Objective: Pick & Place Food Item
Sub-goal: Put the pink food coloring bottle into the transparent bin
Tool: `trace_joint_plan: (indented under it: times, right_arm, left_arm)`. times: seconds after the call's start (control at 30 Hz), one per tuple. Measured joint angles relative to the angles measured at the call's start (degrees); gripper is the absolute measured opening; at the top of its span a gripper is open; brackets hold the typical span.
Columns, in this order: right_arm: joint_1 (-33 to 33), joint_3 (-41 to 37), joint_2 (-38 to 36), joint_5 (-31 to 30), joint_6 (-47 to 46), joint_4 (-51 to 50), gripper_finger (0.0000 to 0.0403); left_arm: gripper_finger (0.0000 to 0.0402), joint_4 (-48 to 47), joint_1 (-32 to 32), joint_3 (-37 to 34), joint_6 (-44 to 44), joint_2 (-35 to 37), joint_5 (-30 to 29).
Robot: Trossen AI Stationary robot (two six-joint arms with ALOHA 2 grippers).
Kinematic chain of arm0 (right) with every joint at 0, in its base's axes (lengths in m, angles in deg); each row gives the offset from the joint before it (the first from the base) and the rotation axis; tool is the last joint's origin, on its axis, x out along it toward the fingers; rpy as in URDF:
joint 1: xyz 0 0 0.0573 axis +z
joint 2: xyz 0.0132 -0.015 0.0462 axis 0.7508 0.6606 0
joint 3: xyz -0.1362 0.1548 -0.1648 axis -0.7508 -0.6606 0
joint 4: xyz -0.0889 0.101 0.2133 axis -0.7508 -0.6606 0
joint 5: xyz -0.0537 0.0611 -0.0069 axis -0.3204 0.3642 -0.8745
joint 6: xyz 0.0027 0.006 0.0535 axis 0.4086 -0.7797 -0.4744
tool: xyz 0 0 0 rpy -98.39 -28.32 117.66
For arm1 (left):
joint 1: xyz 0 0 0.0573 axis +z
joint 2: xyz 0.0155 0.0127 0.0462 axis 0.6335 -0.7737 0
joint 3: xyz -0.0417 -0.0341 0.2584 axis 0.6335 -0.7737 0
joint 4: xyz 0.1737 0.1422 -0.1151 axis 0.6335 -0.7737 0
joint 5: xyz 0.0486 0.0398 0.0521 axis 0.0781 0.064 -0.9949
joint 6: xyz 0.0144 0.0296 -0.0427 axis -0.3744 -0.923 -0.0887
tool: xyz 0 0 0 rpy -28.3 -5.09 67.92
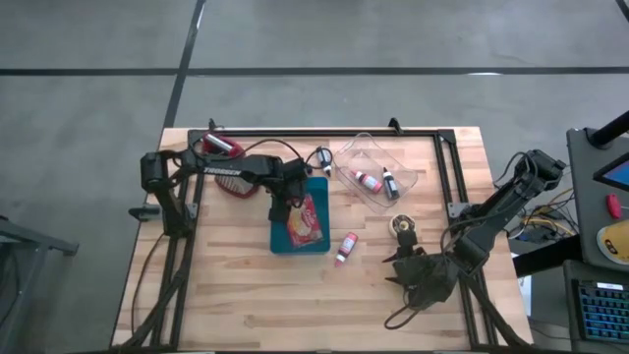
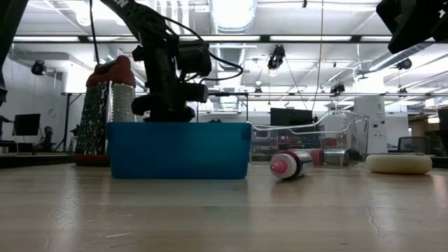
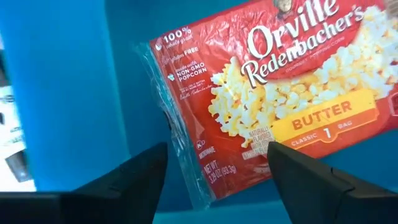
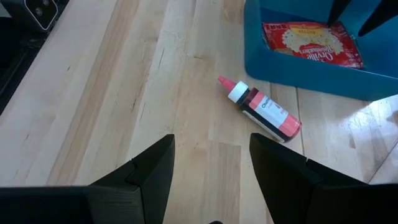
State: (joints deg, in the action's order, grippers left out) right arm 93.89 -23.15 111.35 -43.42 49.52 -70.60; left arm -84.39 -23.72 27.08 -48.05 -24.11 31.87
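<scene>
A pale wooden bench is seen from above on a grey floor, with a lit workshop visible behind it in the low view. The left gripper is held over a blue bin, its fingers spread apart with nothing between them. Directly beneath the left gripper, a red bag of butter popcorn is seen lying flat on the floor of the blue bin. Just beyond the bin, on the side away from the left arm's base, a small pink-capped bottle is seen lying on its side on the bench. Farther off, a clear plastic tray holding two more small bottles is placed. A red-handled grater is stood behind the bin. The right gripper is held low over the bench, well apart from the bin, with its fingers parted and nothing held.
</scene>
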Motion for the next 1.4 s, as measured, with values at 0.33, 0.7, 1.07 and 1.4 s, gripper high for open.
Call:
trace_joint_plan:
  times: [0.33,0.7,1.07,1.4]
  right_arm:
    - [0.0,0.0,0.1,-2.8,0.9,0.0,0.0205]
    - [-2.7,-0.1,0.1,-3.3,7.6,0.5,0.0205]
    - [-9.2,-0.4,0.1,-1.8,16.4,0.5,0.0206]
    - [-14.4,-0.7,0.1,-0.4,21.3,0.5,0.0206]
  left_arm:
    - [0.0284,-1.4,0.0,2.0,0.0,6.3,-1.6]
    - [0.0284,1.3,-2.7,2.0,3.0,20.2,-1.3]
    - [0.0284,4.2,-9.9,1.9,5.4,29.4,-5.9]
    - [0.0284,-0.3,-18.3,1.9,9.4,34.4,-16.4]
